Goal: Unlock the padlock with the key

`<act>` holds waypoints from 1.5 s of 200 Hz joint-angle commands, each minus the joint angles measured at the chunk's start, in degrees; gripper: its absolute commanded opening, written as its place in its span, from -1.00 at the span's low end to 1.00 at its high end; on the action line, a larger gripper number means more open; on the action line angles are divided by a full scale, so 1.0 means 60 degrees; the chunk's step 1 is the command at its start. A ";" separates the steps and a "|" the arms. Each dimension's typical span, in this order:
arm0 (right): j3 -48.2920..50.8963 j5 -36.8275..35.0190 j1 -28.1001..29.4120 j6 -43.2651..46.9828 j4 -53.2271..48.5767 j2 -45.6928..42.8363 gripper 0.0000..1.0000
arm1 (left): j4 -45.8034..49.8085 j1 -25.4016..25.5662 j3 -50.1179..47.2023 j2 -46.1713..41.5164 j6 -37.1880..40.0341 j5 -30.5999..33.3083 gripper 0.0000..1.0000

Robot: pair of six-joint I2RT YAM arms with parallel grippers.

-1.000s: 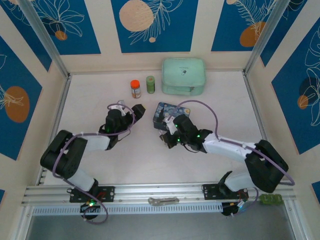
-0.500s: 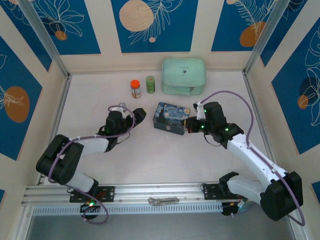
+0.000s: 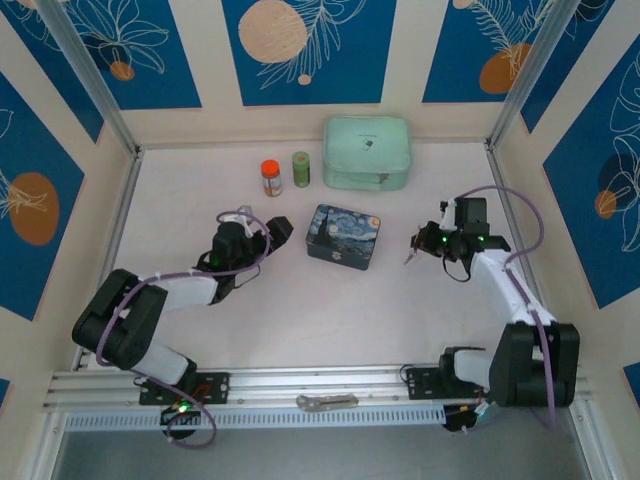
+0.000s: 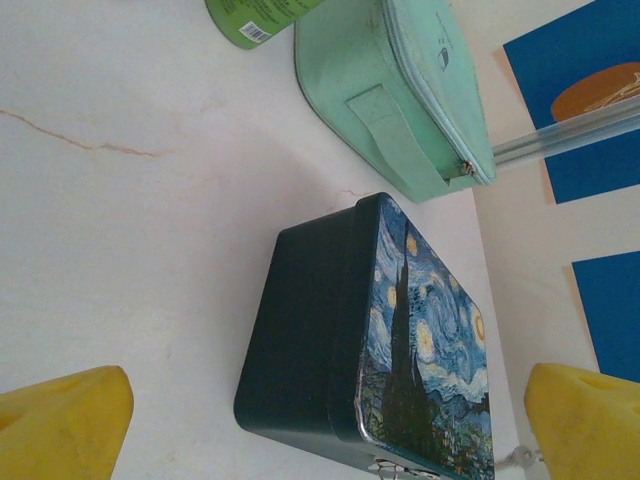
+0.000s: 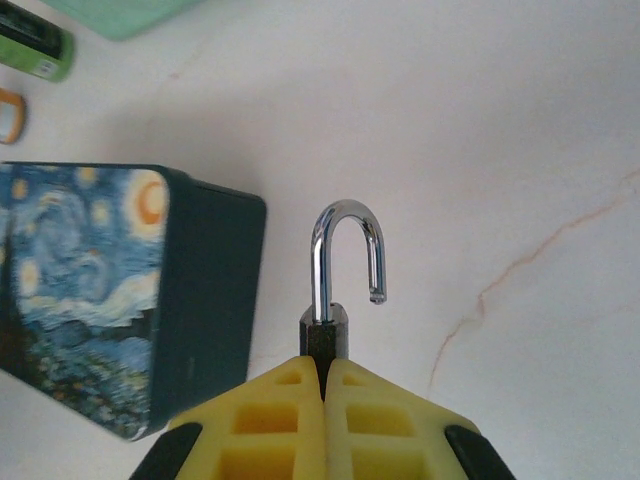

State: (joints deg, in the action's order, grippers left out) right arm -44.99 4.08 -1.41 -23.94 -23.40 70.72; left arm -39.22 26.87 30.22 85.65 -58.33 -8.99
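Right gripper (image 5: 323,372) withdrawn rightward, clear of tin (image 3: 343,236); fingers pinched shut on padlock (image 5: 325,335) body, shackle sprung open; left gripper (image 3: 278,228) fingers (image 4: 62,420) spread wide, facing tin.

Left arm (image 3: 185,288) bent, jaws wide apart — right arm (image 3: 500,285) bent, jaws clamping the padlock (image 5: 325,332).
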 commanded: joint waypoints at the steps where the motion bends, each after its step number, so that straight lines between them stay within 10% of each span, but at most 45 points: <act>1: -0.0147 0.0149 -0.0044 -0.0111 0.0292 0.0672 -1.00 | 0.0261 0.0108 -0.0115 -0.0354 0.0271 -0.0039 0.99; 138: -0.0508 0.1445 0.0001 -0.0460 0.1160 0.3414 -1.00 | 0.0823 0.0099 -0.0391 -0.1272 0.0605 0.0410 0.99; 204: -0.0627 0.0636 0.0001 -0.0449 0.0925 0.2511 -0.02 | 0.3368 -0.0679 0.0005 -0.3107 0.1935 0.1273 0.99; 300: -0.0456 -0.2439 0.0170 0.1881 0.3676 0.2901 0.13 | 0.5745 -0.2471 0.0347 -0.4443 0.6038 0.5404 0.99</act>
State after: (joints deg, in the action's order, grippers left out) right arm -49.74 -4.34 -1.34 -19.22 -10.00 85.30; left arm -8.51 13.98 30.70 57.98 -32.32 12.34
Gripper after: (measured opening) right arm 0.573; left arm 0.994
